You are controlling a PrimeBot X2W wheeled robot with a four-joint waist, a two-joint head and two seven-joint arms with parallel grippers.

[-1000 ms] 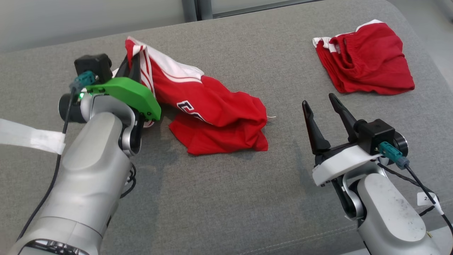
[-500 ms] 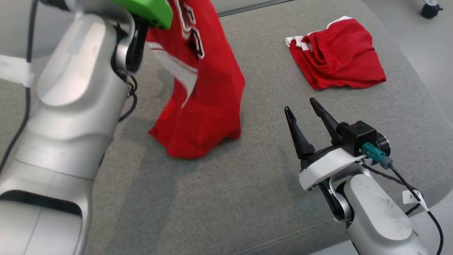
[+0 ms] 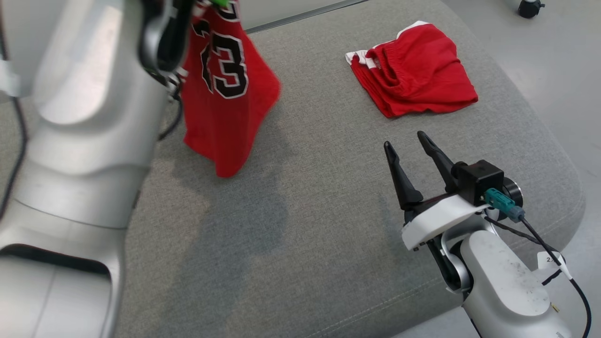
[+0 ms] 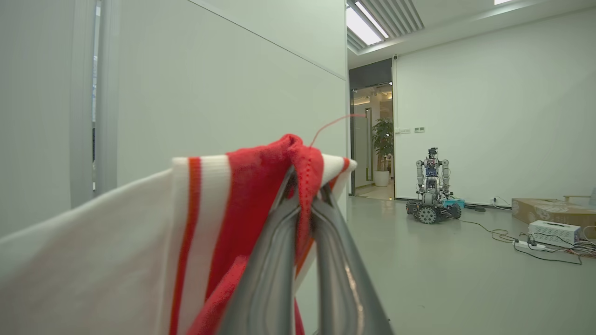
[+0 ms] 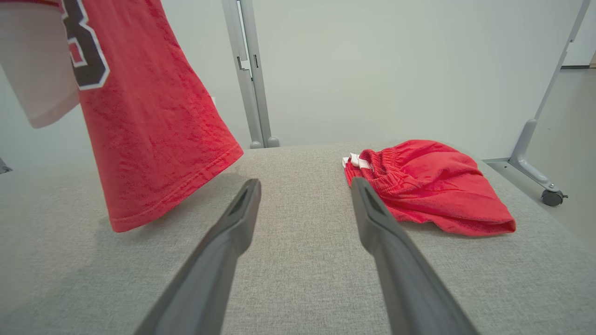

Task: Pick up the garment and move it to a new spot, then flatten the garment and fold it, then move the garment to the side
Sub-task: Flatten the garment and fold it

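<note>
Hovering low over the near right part of the grey upholstered cushion (image 3: 305, 244), the right gripper (image 3: 404, 140) has its two dark fingers spread wide apart and nothing between them, with bare fabric under the gap in its wrist view. To the near left, the pale left forearm (image 3: 84, 117) rises steeply up the head view.

Further in, the red jersey (image 3: 225, 117) hangs from above beside that forearm, a black, white-edged 23 on its face and a white panel along one side. Its lowest corner dangles down over the left middle of the cushion; whether the hem touches the surface or hangs just above it cannot be told, though its shadow lies right beneath. In the left wrist view the left gripper (image 4: 305, 186) is pinched tight on a red-and-white striped edge of the jersey, which bunches over the fingertips and drapes down to the left.

At the cushion's far right lies a crumpled pair of red shorts (image 3: 418, 75) with white trim, well apart from both jersey and right gripper. A caster (image 3: 530, 7) stands on the floor beyond.

Farthest off, the left wrist view shows a small wheeled robot (image 4: 432, 186), a cardboard box (image 4: 554, 209) and a potted plant (image 4: 382, 144) by a doorway
</note>
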